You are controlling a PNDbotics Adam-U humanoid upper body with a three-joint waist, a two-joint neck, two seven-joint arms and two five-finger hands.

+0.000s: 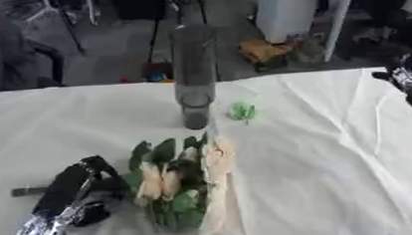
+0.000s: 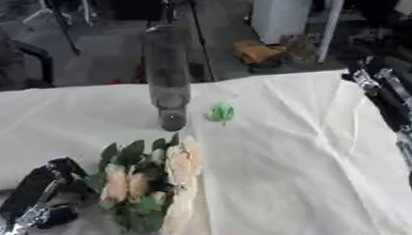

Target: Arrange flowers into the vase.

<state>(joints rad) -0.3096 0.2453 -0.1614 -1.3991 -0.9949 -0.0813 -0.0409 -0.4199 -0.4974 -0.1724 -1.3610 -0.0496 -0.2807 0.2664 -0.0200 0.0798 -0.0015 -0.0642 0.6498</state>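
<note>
Resting just left of the flowers (image 1: 173, 185) on the worktop (image 1: 315, 149), the left hand (image 1: 73, 187), fingers curled on nothing I can see, should grasp the stems low, since the vase (image 1: 193, 75) stands well beyond.
</note>
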